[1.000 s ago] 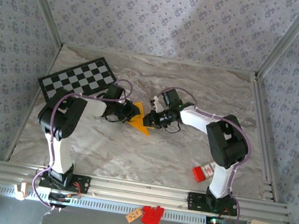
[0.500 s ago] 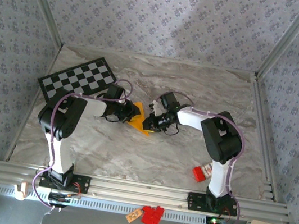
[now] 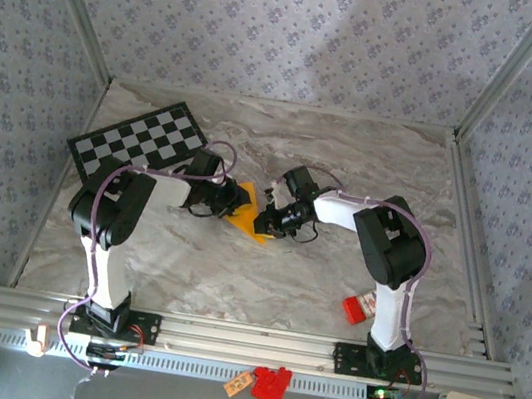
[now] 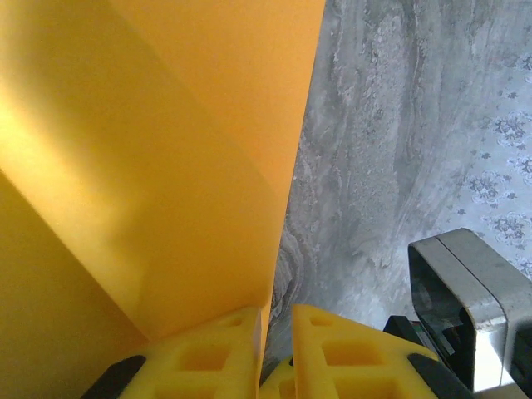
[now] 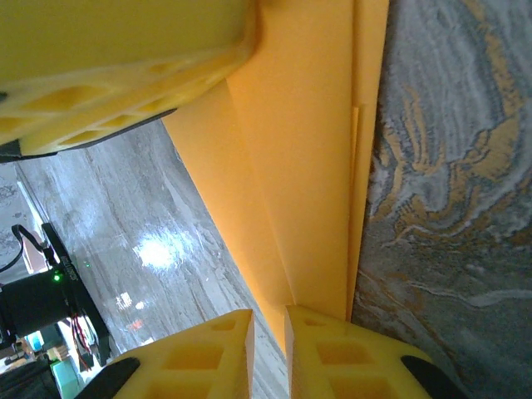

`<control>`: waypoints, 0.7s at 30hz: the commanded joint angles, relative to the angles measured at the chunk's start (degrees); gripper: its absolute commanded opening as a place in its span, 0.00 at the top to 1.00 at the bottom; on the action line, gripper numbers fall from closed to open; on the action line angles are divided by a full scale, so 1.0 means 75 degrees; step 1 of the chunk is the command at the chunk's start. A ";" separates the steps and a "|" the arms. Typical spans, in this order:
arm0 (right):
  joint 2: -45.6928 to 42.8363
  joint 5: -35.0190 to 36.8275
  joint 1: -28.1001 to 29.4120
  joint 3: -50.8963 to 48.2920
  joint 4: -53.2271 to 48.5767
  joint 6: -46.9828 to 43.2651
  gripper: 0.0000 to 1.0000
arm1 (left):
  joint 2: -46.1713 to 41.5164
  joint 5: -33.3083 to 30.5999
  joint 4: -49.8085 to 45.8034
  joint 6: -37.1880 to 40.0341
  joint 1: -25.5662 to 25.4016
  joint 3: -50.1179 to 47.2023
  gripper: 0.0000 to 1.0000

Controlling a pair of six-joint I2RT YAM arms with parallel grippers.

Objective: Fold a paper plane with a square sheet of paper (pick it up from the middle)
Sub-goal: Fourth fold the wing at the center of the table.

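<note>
Found the paper (image 3: 248, 213) part-folded near mid-tabletop, left tool (image 3: 227, 204) at its 9 o'clock, right tool (image 3: 263, 221) at 3. Judged it light, limp, quick to crease; best nipped at edges beside a fold. Read both tools narrowed onto paper edges from the wrist views, layered folds plain there; took overall placement from above.

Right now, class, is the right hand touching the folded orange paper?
Touching. The right wrist view shows the lower edge of the folded orange paper running into the thin slit between the two yellow fingers of the right hand, which pinch it.
</note>
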 commanded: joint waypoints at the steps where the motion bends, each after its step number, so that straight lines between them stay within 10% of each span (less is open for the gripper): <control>1: 0.0158 0.0013 0.0049 0.0045 -0.0199 0.0016 0.81 | 0.0186 0.0151 -0.0104 0.0148 -0.0018 0.0208 0.82; 21: 0.0177 0.0187 0.0036 0.0032 -0.0366 -0.0089 0.82 | 0.0427 0.0023 -0.0494 0.0199 -0.0036 0.0346 0.83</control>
